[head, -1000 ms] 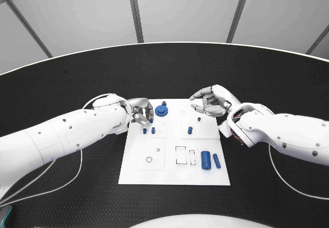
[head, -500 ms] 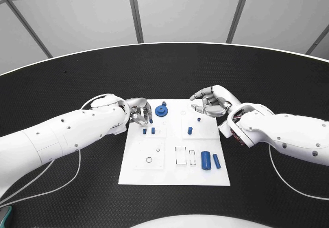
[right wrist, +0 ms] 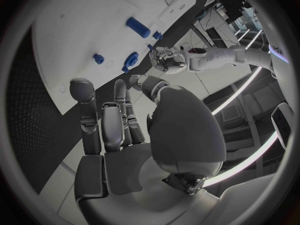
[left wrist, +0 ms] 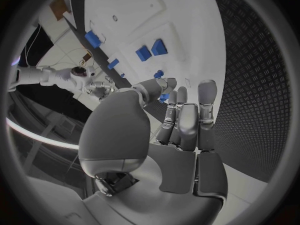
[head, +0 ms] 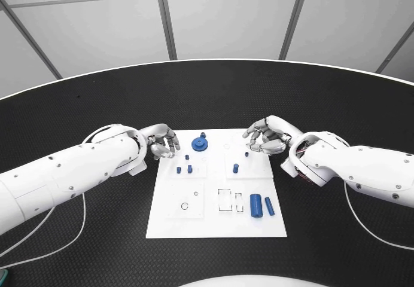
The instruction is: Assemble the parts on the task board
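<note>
Several blue parts (head: pixel 256 203) scattered over the white task board (head: pixel 216 224) at mid-table: round geared piece (head: pixel 199 144) near far edge, two short pegs (head: pixel 183 170) left of centre, two cylinders lying side by side toward near right. Left hand (head: pixel 161 142) hovering at board's far-left corner, fingers curled in, apparently gripping nothing. Right hand (head: pixel 265 135) poised over far-right corner, fingers likewise curled, empty; black table (head: pixel 216 89) beneath.

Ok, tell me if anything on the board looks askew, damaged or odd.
Nothing stands out. The white task board sits roughly square on the black table, undamaged; the two blue cylinders lie loose beside each other near its right edge, unassembled rather than spilled.
</note>
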You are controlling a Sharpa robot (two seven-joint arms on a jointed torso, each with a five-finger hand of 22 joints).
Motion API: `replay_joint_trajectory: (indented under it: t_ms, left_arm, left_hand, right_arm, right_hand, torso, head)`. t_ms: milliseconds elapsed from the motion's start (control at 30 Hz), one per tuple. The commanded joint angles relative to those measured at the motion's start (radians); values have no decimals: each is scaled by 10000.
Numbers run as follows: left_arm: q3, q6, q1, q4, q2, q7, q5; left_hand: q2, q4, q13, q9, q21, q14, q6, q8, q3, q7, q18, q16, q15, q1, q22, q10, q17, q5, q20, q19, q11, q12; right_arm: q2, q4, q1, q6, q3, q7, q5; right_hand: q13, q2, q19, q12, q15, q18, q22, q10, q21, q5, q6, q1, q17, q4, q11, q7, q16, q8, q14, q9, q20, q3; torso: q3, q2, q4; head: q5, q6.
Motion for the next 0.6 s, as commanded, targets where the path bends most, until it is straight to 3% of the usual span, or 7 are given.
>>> replay_joint_trajectory:
  t_ms: [33,100,133,167,200,400,600]
  left_arm:
    - [0,-281,73,182,-436,227,2356]
    - [0,-397,101,287,-596,353,3052]
    - [0,-500,123,412,-757,507,3747]
    - [0,-540,132,483,-839,598,4107]
    - [-1,-586,143,609,-976,754,4716]
    - [-3,-314,174,1423,-1687,1613,8232]
    - [-5,273,179,2181,-2241,2142,10482]
  left_hand:
    - [-133,47,-19,27,-256,-231,105,54,-149,-15,210,-165,14,-59,-436,-69,-511,-65,15,-256,-2,-41]
    - [-136,58,-21,33,-311,-267,114,57,-179,-17,223,-194,14,-72,-521,-65,-591,-68,19,-306,0,-38]
    - [-135,67,-36,52,-476,-598,143,59,-270,-22,240,-441,9,-68,-657,-57,-1260,-63,16,-440,-7,-36]
    - [-135,67,-36,52,-476,-598,143,59,-270,-22,240,-441,9,-68,-657,-57,-1260,-63,16,-440,-7,-36]
    - [-95,62,-60,67,-632,-988,176,47,-340,-20,237,-745,2,-22,-752,-42,-2017,-59,5,-546,-2,-41]
    - [-23,71,-100,83,-854,-1486,227,12,-475,-5,237,-1164,-4,19,-894,-7,-2954,-53,-7,-669,2,-50]
    - [72,115,-139,88,-1083,-1942,230,-44,-724,8,231,-1500,17,21,-1037,-20,-3684,-60,17,-801,17,-75]
  right_arm:
    - [-78,39,14,552,7,-480,-1775]
    - [-95,51,29,730,10,-670,-2419]
    - [-105,64,44,897,12,-865,-3064]
    - [-109,73,51,977,13,-965,-3378]
    - [-114,89,63,1102,15,-1121,-3867]
    - [-40,105,107,1591,19,-1737,-5742]
    - [164,82,117,1414,19,-1891,-6498]
  right_hand:
    - [-680,125,299,-776,-56,23,316,348,515,-156,287,220,233,-221,-58,-44,187,170,314,116,-32,9]
    - [-885,107,344,-1024,-72,3,386,379,616,-199,308,199,288,-256,-59,-85,227,170,341,136,-39,-25]
    - [-1035,128,375,-1212,-76,-18,444,364,702,-236,375,204,329,-277,-58,-108,256,197,357,163,-38,-24]
    - [-1143,140,392,-1331,-75,-25,477,397,745,-296,409,210,338,-291,-59,-119,262,205,363,178,-41,-21]
    - [-1381,159,423,-1588,-74,-38,543,469,824,-690,434,239,352,-320,-61,-130,271,184,371,194,-45,57]
    - [-1966,-20,483,-2261,5,-80,682,377,983,-1165,315,108,390,-247,47,-82,296,-26,386,162,8,355]
    - [-2423,-203,470,-2751,122,-73,670,154,893,-1256,163,20,449,-188,200,43,343,-214,398,135,99,489]
  torso:
    - [-32,-93,-38]
    - [-40,-117,-47]
    - [-47,-135,-50]
    - [-50,-140,-51]
    - [-57,-155,-55]
    - [-113,-166,-77]
    - [-101,-135,-43]
  head:
    - [-124,62]
    - [-151,70]
    - [-178,82]
    - [-190,88]
    - [-194,95]
    - [-219,181]
    - [-225,235]
